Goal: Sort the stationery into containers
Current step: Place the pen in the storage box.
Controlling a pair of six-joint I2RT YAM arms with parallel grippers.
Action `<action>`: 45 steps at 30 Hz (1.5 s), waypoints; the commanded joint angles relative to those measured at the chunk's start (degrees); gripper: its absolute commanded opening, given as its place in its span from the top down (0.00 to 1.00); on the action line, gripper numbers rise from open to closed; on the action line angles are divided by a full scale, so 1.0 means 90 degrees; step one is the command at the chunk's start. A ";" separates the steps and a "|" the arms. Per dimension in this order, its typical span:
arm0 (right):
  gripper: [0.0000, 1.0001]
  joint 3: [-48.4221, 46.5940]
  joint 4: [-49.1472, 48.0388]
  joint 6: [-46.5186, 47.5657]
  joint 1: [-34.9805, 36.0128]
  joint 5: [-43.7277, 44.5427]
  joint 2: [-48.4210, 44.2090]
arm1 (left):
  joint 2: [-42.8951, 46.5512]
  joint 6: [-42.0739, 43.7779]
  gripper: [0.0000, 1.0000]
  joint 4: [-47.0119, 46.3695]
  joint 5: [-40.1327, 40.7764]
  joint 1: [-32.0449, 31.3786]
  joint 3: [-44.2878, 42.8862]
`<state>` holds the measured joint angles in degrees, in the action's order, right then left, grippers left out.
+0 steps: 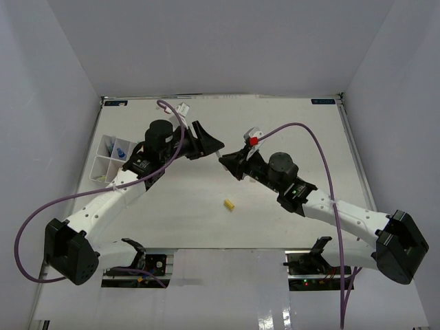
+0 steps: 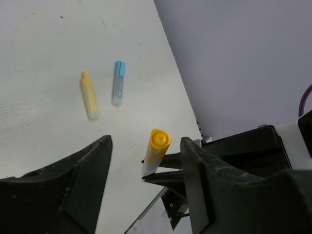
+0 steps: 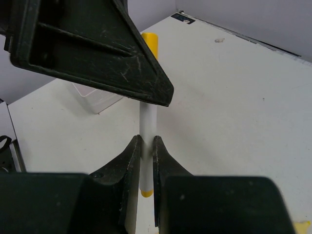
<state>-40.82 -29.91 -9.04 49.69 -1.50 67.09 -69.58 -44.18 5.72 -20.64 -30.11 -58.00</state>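
Yellow-capped and white-barrelled, a marker is clamped between the closed fingers of the right gripper and is held clear of the table, near its middle. The left gripper is set around the capped end with its jaws parted, one on each side of the barrel, and no contact with either jaw is seen. The marker's long axis is pointed from the right gripper straight into the mouth of the left one, so the cap is faced by the left wrist camera. A handover is judged to be in hand: the barrel needs to be pinched by the left jaws before it is let go by the right. The tray is placed at the table's left side, nearer the left arm. A yellow marker, a blue-capped marker and a yellow eraser piece are seen lying on the table.
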 commanded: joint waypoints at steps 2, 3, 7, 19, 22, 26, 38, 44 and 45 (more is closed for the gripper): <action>0.87 0.0102 -0.0553 -0.0031 0.0084 -0.0146 -0.0120 | -0.0023 0.0026 0.41 -0.0098 0.0457 -0.0180 -0.0275; 0.87 0.0121 -0.0573 -0.0041 0.0094 -0.0127 -0.0111 | -0.0003 0.0036 0.46 -0.0098 0.0487 -0.0228 -0.0275; 0.87 0.0180 -0.0602 -0.0050 0.0104 -0.0107 -0.0120 | -0.0003 0.0105 0.66 -0.0098 0.0575 -0.0317 -0.0314; 0.43 0.0307 -0.0270 -0.0031 0.0094 0.0527 -0.0208 | 0.0280 0.0817 1.00 0.0106 0.1531 -0.0444 -0.0099; 0.18 0.0463 -0.0037 0.0106 0.0084 0.0868 -0.0354 | 0.0290 0.1352 1.00 0.0602 0.2505 -0.0444 -0.0254; 0.03 0.0668 0.0539 0.0135 0.0026 0.1591 -0.0550 | 0.0251 0.2144 1.00 0.1103 0.4107 -0.0424 -0.0353; 0.10 0.1683 0.1155 -0.0050 -0.0335 0.3496 -0.1565 | -0.0130 0.3668 1.00 0.0440 0.5526 0.1926 0.0008; 0.10 0.1713 0.1526 -0.0285 -0.0658 0.3584 -0.1595 | -0.0588 0.3660 1.00 0.0010 0.5380 0.2661 0.0058; 0.10 0.1713 0.1565 -0.0295 -0.0687 0.3584 -0.1585 | -0.0666 0.3621 1.00 0.0000 0.5322 0.2691 0.0057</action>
<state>-25.39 -16.29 -10.24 44.23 28.25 53.34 -74.37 -12.25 8.29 27.68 -7.29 -57.76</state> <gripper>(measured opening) 0.900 0.256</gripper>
